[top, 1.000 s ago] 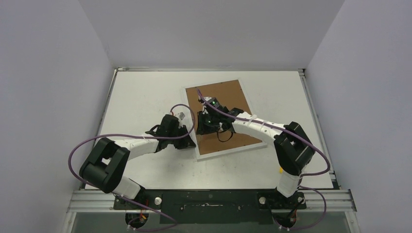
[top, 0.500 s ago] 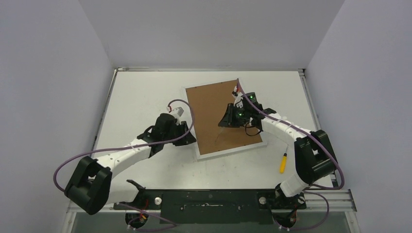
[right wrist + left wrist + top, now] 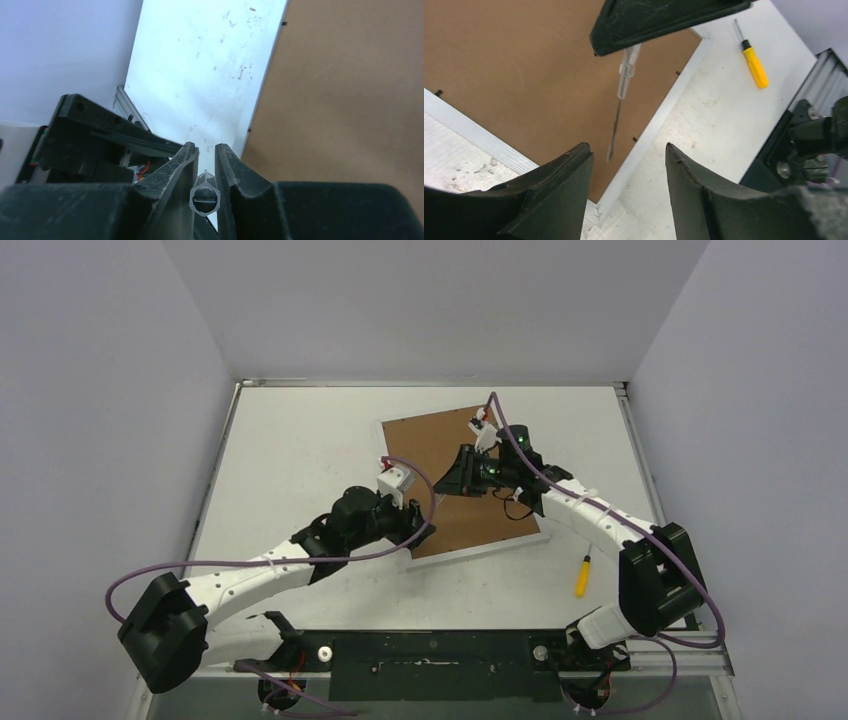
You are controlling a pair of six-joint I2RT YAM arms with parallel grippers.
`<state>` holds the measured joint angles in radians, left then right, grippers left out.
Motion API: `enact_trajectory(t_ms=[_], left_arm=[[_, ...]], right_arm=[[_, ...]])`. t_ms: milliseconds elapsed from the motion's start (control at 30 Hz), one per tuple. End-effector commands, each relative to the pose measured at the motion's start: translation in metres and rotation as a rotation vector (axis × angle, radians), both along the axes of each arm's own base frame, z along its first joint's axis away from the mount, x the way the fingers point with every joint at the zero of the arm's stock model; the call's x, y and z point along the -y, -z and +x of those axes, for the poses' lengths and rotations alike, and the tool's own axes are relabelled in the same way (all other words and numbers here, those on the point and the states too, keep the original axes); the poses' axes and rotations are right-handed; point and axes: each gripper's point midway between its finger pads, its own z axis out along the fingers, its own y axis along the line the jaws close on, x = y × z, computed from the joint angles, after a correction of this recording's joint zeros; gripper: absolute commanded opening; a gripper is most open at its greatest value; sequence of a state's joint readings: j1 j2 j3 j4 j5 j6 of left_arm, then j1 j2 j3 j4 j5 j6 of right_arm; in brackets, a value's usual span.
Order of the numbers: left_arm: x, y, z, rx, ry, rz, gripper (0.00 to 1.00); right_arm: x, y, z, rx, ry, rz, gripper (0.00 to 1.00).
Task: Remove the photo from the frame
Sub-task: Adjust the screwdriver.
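Observation:
The frame [image 3: 478, 543] lies face down on the table, its brown backing board [image 3: 430, 435] up and a white border round it. The photo is hidden under the board. My right gripper [image 3: 463, 478] hovers over the board, shut on a clear-handled screwdriver [image 3: 205, 200]; the tool's thin shaft [image 3: 614, 131] points left and down toward my left gripper's open fingers. My left gripper [image 3: 424, 530] is at the frame's near left corner, open and empty; its fingers [image 3: 559, 175] straddle the white border [image 3: 659, 120] in the left wrist view.
A yellow-handled screwdriver [image 3: 581, 575] lies on the table to the right of the frame's near corner, also seen as the yellow screwdriver [image 3: 755, 65]. Small black tabs [image 3: 635, 139] sit along the board's edge. The mounting rail [image 3: 430, 650] runs along the table's near edge.
My left gripper has swung right to the frame's near left corner and its jaws have opened. My right gripper has carried the clear screwdriver from the board's left side toward its middle.

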<state>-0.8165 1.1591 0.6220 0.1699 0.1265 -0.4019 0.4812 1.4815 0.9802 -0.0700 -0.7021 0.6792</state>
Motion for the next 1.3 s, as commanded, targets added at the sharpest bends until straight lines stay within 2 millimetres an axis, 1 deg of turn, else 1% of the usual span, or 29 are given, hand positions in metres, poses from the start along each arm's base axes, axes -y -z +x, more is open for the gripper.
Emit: enact_trajectory(t_ms=[0, 67, 167, 267, 333, 367, 433, 500, 567, 633, 667, 700, 733, 800, 900, 1100, 1267], left_arm=[[0.009, -0.02, 0.022, 0.152, 0.002, 0.028, 0.51], [0.011, -0.017, 0.026, 0.154, -0.003, 0.048, 0.45], [0.012, -0.014, 0.031, 0.154, -0.016, 0.064, 0.33], [0.008, -0.011, 0.036, 0.17, -0.044, 0.089, 0.15], [0.004, -0.01, 0.036, 0.213, -0.032, 0.108, 0.02], [0.0, -0.008, 0.037, 0.238, -0.035, 0.121, 0.0], [-0.006, -0.002, 0.036, 0.276, -0.019, 0.159, 0.0], [0.002, 0.007, 0.017, 0.32, 0.136, 0.188, 0.0], [0.002, 0.016, 0.009, 0.364, 0.206, 0.237, 0.0], [-0.004, 0.021, 0.009, 0.392, 0.211, 0.281, 0.0], [-0.007, 0.023, 0.009, 0.408, 0.214, 0.299, 0.0], [-0.009, 0.025, 0.008, 0.43, 0.232, 0.317, 0.0], [-0.011, 0.026, 0.006, 0.457, 0.252, 0.331, 0.0], [-0.01, 0.025, -0.001, 0.51, 0.306, 0.337, 0.0], [-0.003, 0.027, -0.017, 0.579, 0.409, 0.341, 0.0], [0.003, 0.036, -0.024, 0.578, 0.464, 0.384, 0.0], [0.009, 0.038, -0.026, 0.58, 0.477, 0.395, 0.0]], right_arm=[[-0.015, -0.033, -0.014, 0.058, -0.059, 0.086, 0.05], [-0.018, -0.036, -0.017, 0.064, -0.069, 0.09, 0.05], [-0.021, -0.039, -0.022, 0.063, -0.081, 0.097, 0.05], [-0.021, -0.039, -0.025, 0.064, -0.098, 0.093, 0.05], [-0.016, -0.031, -0.027, 0.055, -0.109, 0.055, 0.07], [-0.012, -0.025, -0.03, 0.041, -0.114, 0.029, 0.08], [-0.004, -0.011, -0.036, 0.014, -0.132, -0.024, 0.1], [0.002, -0.001, -0.044, -0.005, -0.161, -0.065, 0.14], [0.008, 0.004, -0.053, -0.017, -0.187, -0.089, 0.32], [0.013, 0.003, -0.059, -0.004, -0.199, -0.11, 0.6], [0.015, 0.001, -0.062, -0.003, -0.199, -0.118, 0.71], [0.019, 0.001, -0.063, 0.006, -0.195, -0.131, 0.79], [0.021, 0.0, -0.065, 0.011, -0.191, -0.141, 0.82], [0.025, 0.001, -0.069, 0.002, -0.193, -0.153, 0.84], [0.024, 0.005, -0.079, -0.037, -0.233, -0.142, 0.83], [0.02, 0.017, -0.09, -0.097, -0.284, -0.16, 0.72], [0.007, 0.024, -0.097, -0.113, -0.32, -0.179, 0.58]])
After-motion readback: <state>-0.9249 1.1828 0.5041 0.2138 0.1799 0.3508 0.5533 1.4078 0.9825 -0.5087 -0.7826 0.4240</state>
